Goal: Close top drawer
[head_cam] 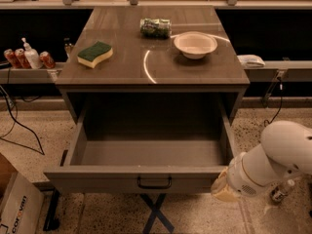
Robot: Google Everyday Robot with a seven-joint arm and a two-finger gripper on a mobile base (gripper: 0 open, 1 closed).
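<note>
Top drawer (146,155): pulled far out under the worktop (146,57).
Pincer (223,188): by its front right corner — open or shut, I cannot tell.
Done: pushed in a little.
Left: the rest of the push in.

One camera looks down from above, facing the open top drawer (146,152) nearby. The gripper (223,188) sits lower right.

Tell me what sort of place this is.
Likely a robot test lab or office kitchenette: a grey cabinet with its top drawer pulled open, and a sponge and bowl on top. The tool sits at the drawer's front right corner.
</note>
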